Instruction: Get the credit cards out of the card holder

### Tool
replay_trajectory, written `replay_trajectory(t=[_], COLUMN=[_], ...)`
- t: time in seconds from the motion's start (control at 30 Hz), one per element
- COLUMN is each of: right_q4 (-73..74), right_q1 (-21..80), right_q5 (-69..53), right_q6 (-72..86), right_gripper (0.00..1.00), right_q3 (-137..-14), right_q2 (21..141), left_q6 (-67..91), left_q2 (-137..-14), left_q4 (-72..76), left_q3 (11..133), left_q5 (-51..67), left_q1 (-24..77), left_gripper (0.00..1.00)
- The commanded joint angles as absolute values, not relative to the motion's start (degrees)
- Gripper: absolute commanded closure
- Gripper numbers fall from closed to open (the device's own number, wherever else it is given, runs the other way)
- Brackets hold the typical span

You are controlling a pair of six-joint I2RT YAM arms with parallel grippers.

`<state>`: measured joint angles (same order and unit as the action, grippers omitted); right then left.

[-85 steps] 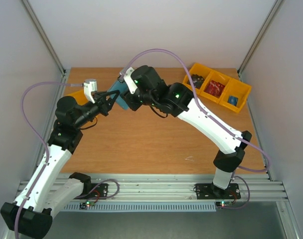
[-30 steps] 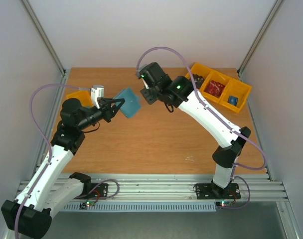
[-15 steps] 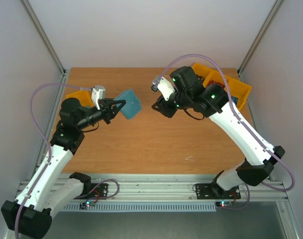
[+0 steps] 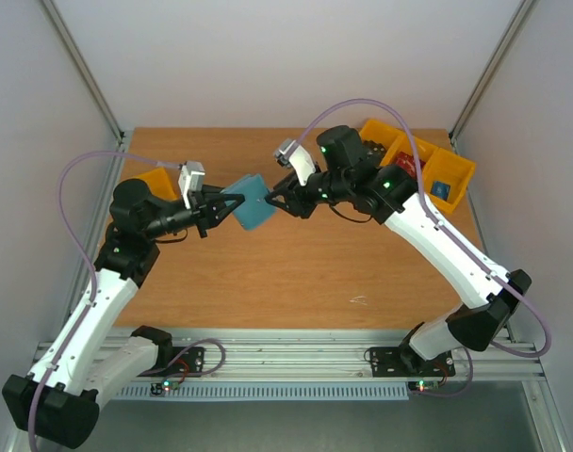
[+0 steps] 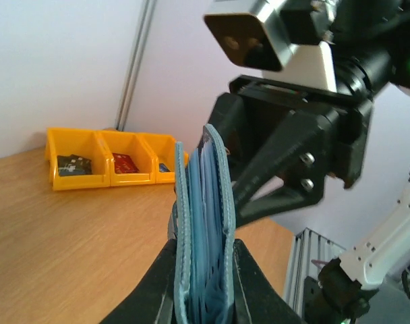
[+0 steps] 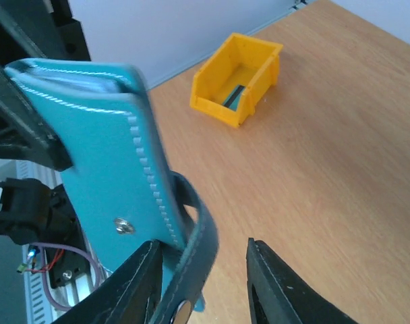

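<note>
The teal card holder (image 4: 252, 202) hangs above the table's back middle, with my left gripper (image 4: 226, 203) shut on its left end. In the left wrist view the card holder (image 5: 202, 202) stands edge-on between the black fingers (image 5: 158, 283). Pale blue layers fill it, and I cannot tell the credit cards from the lining. My right gripper (image 4: 278, 201) is at the holder's right edge. In the right wrist view my right gripper (image 6: 201, 283) stands open around the holder's snap strap (image 6: 201, 236), beside the teal cover (image 6: 90, 155).
A row of yellow bins (image 4: 428, 184) holding red, black and blue items stands at the back right. A single yellow bin (image 4: 153, 181) sits at the back left, with a dark flat item in the bin (image 6: 240, 74). Grey walls close in both sides.
The right arm swung out to the right, then brought its gripper back to the holder's right edge with the jaws now open. The left gripper moved the holder slightly right.
</note>
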<state>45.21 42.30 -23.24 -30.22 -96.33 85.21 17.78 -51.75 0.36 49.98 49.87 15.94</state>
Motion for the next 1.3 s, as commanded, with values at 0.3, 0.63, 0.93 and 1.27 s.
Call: replay_trajectory(t=[0.3, 0.63, 0.93, 1.27], right_q4=[51.4, 61.02, 57.2, 58.6], right_q1=[38.88, 38.91, 43.2, 43.59], right_q5=[-30.56, -49.16, -50.94, -53.55], right_q6=[-33.51, -38.58, -36.76, -37.34], right_gripper=[0.72, 0.52, 0.54, 0.99], right_q3=[-100.45, -103.84, -105.28, -104.49], right_q2=[85.7, 88.52, 89.52, 88.42], left_q6=[9.62, 9.76, 5.22, 7.28], left_q2=[-51.32, -51.6, -50.69, -50.49], left_q4=[5.88, 5.78, 2.76, 2.9], left_q3=[53.9, 54.32, 53.79, 53.14], left_q5=[67.49, 67.85, 66.44, 64.39], left_q1=[16.09, 16.38, 18.5, 18.55], left_gripper=[1.0, 1.0, 1.0, 1.0])
